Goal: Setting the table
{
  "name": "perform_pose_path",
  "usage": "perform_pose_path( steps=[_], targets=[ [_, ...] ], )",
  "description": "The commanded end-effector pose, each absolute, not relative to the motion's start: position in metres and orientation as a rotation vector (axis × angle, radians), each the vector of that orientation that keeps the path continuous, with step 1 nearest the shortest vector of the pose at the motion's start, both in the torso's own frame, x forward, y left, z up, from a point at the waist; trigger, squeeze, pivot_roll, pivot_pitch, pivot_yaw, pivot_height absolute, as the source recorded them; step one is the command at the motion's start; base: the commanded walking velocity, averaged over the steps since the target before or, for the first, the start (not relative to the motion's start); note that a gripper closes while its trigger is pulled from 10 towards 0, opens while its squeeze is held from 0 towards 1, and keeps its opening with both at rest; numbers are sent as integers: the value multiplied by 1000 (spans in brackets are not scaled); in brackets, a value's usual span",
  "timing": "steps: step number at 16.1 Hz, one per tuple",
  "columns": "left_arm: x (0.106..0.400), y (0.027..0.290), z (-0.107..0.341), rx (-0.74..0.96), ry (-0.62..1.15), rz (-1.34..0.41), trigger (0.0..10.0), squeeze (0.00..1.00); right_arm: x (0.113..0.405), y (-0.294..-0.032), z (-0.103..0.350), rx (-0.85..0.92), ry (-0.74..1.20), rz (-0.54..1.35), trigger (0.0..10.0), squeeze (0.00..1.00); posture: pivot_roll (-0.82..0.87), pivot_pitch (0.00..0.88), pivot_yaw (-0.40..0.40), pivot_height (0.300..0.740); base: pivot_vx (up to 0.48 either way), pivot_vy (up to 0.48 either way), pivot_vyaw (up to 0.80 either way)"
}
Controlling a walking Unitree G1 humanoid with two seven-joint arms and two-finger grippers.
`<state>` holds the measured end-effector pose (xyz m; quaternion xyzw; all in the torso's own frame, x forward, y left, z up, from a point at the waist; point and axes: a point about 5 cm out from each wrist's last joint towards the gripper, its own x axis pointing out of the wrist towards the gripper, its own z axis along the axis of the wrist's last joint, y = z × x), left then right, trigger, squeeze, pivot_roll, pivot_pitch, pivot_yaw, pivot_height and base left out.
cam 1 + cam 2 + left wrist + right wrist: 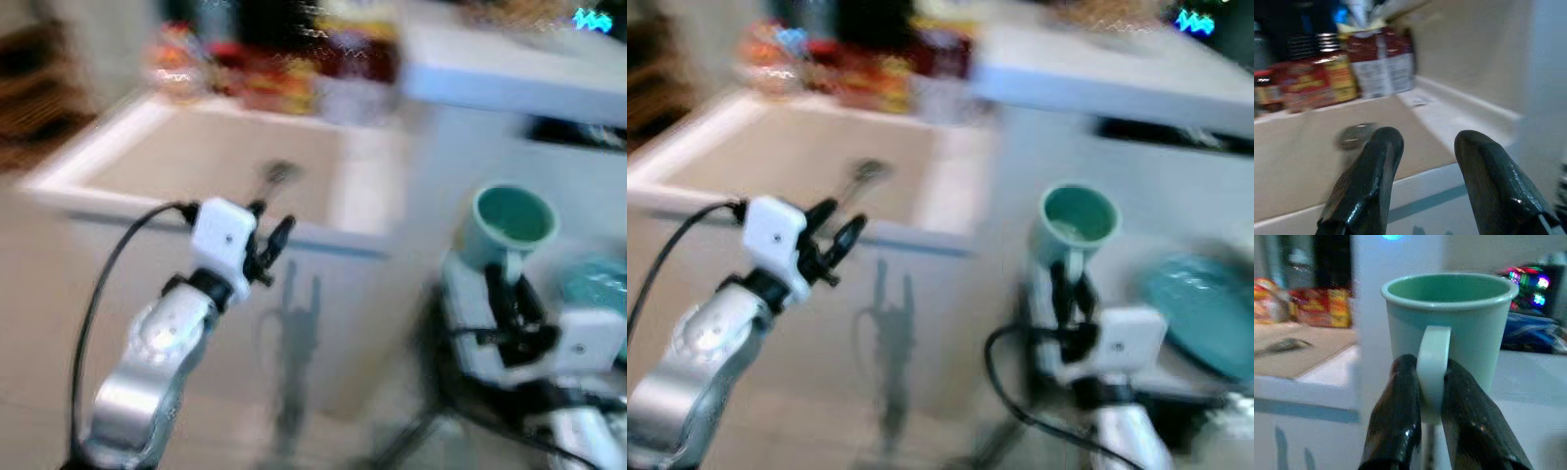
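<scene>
A pale green mug is held upright in the air at the right, and my right gripper is shut on its handle. My left gripper is raised at the left, in front of the cream table, with its fingers open and nothing between them. On the table top lies a small metal piece, perhaps a spoon, blurred. A teal plate shows at the right edge, partly behind my right arm.
Several red and white food packages and jars stand along the table's far edge. A white counter runs behind at the right. The tiled floor lies below the table. The eye views are blurred.
</scene>
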<state>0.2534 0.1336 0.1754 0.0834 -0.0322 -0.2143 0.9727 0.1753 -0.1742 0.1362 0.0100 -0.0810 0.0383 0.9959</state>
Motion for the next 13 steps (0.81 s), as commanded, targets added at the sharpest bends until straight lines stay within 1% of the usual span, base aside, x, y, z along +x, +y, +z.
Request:
perform_pose_path(
  steps=[1,5,8,10,13],
  targets=[
    [252,129,180,162,-89,-446,10000,0,177,-176,144,4,-203,85,10000,0,22,13,-34,740,0,-409,0],
    [250,126,181,162,-87,-446,10000,0,177,-180,141,-15,-186,73,10000,0,21,23,-34,740,0,-405,0],
    [251,124,180,156,-87,-436,10000,0,194,-183,148,-126,-170,73,10000,0,15,31,-26,740,0,-375,0],
    [253,123,181,154,-91,-429,10000,0,203,-180,154,-114,-170,115,10000,0,10,32,-21,740,0,-362,0],
    [256,122,183,155,-96,-424,10000,0,212,-178,160,-106,-174,146,10000,0,8,34,-15,740,0,-361,800]
  ],
)
